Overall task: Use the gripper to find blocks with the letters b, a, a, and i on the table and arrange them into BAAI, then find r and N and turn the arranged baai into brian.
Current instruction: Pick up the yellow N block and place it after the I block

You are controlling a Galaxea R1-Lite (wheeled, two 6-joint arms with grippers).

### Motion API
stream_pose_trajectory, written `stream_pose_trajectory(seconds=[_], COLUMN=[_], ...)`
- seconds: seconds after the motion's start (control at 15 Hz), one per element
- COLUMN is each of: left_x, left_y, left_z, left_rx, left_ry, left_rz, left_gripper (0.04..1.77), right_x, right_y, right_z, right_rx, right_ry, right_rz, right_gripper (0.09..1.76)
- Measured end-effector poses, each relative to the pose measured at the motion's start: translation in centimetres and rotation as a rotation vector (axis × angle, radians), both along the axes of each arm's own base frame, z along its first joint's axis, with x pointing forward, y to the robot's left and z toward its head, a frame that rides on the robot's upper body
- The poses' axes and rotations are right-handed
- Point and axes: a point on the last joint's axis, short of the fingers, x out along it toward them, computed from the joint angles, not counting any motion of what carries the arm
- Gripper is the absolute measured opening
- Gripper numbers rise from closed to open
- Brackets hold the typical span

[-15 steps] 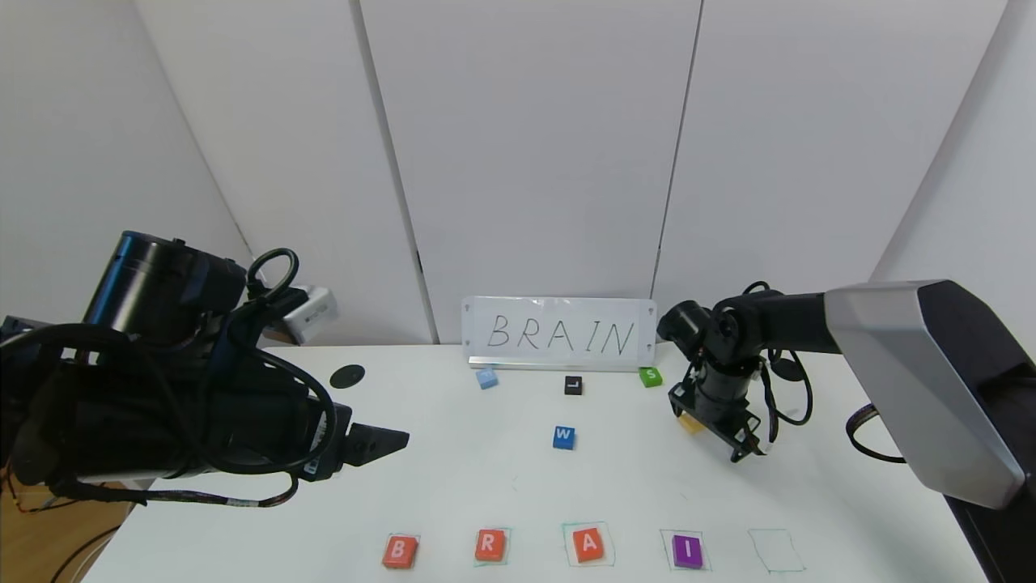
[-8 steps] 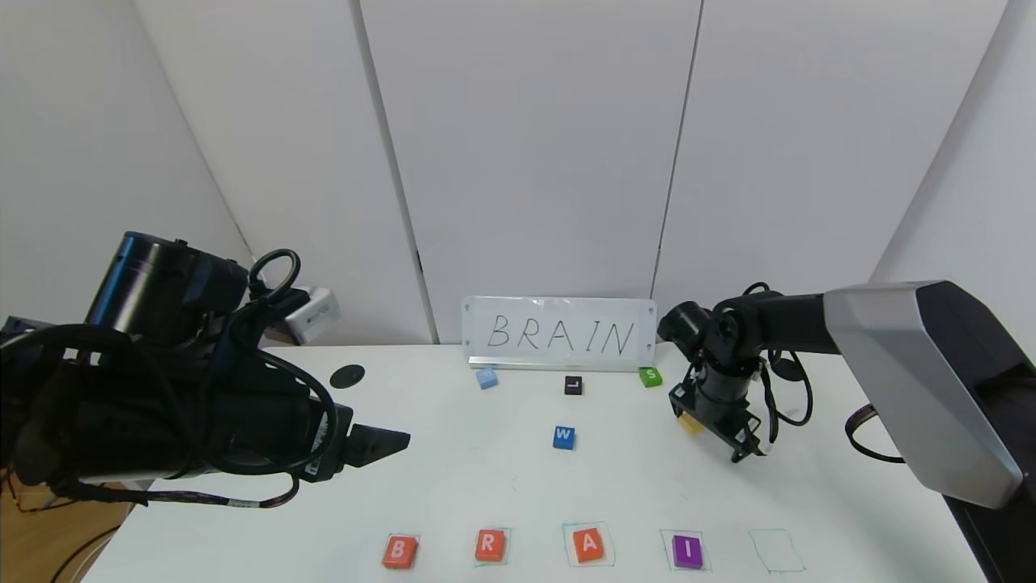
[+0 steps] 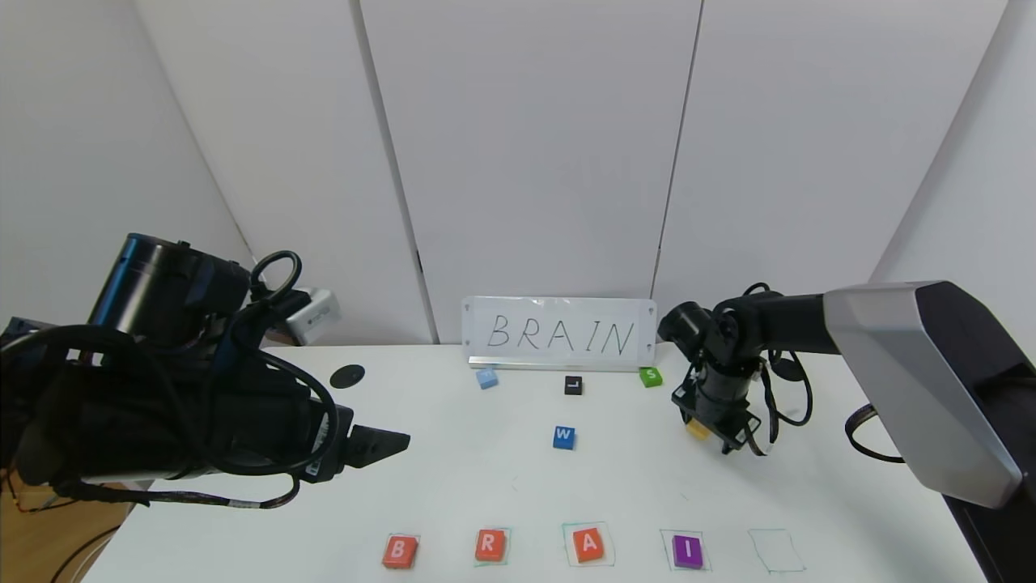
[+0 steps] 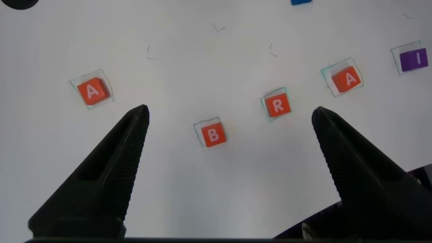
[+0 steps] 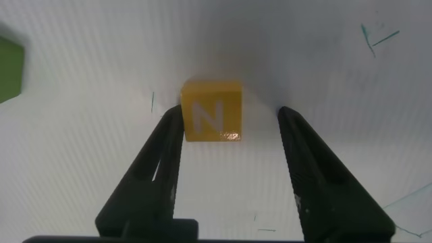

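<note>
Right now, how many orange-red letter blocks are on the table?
4. B, R and A sit in the front row beside the purple I. A second A lies apart past B, seen only in the left wrist view. Others may be hidden.

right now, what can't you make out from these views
- yellow N block: head view, letter hidden by the right gripper straddling it; right wrist view reads it.
- light blue block: head view, letter too small.
- spare A block: head view, hidden behind the parked left gripper's arm; left wrist view shows it.
- green S block: right wrist view, cut off by the edge.
</note>
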Motion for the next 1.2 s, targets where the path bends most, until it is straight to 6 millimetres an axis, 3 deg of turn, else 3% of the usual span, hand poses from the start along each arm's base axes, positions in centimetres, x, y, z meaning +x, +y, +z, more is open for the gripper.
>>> stream_pose_trajectory(seconds=[0.2, 0.27, 0.73, 1.2], left_x=[0.1, 0.1, 0.2, 0.2], left_y=[0.0, 0.0, -0.1, -0.1], left_z=[-0.1, -0.1, -0.2, -0.2], left_rx=[0.001, 0.002, 0.003, 0.003], left_ry=[0.004, 0.004, 0.009, 0.009], left_rz=[0.000, 0.000, -0.001, -0.002], left_gripper=[1.72, 1.72, 1.72, 1.72], right_x=[0.1, 0.1, 0.1, -2.1], right_y=[-0.1, -0.1, -0.5, -0.5], right_z=[0.0, 0.0, 0.0, 4.1], right_rx=[-0.002, -0.001, -0.011, -0.035], right_ry=[-0.002, -0.002, 0.003, 0.020], right_rz=[-0.002, -0.001, 0.004, 0.088], right_gripper=[0.74, 0.54, 0.55, 0.55])
